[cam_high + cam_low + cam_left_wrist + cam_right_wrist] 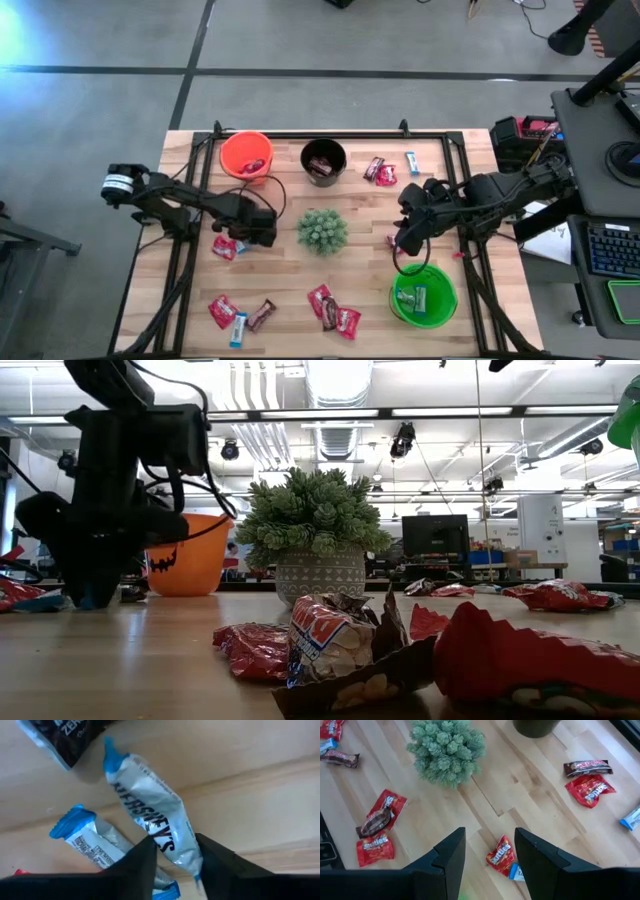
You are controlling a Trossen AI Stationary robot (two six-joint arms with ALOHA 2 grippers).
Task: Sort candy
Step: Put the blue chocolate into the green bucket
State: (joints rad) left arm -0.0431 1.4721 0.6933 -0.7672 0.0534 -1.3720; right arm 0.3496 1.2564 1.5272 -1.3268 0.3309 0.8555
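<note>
Wrapped candy lies scattered on the wooden table [470, 200]. My left gripper [243, 238] points down at the left of the table and is closing on a light blue and white candy [145, 795]. Beside that one lie a second blue and white candy [92, 842] and a dark-wrapped candy [75, 735]. In the low view the left gripper [92, 598] reaches down to the tabletop. My right gripper [489, 857] hangs open high above a red candy [500, 854], close to the green bucket [423, 296], and holds nothing. My left gripper is about to pinch the light blue and white candy between its two fingers [142, 862], on the two long sides [172, 840] near one end. The fingers come from above, pointing down, and lie across the candy. The candy lies flat on the table.
An orange bucket [246, 155] and a black bucket [323, 160] stand at the far edge, and a spiky green plant [322, 230] stands mid-table. More candy lies at the near left [238, 315], near middle [333, 310] and far right [385, 168]. A black rail frames the table.
</note>
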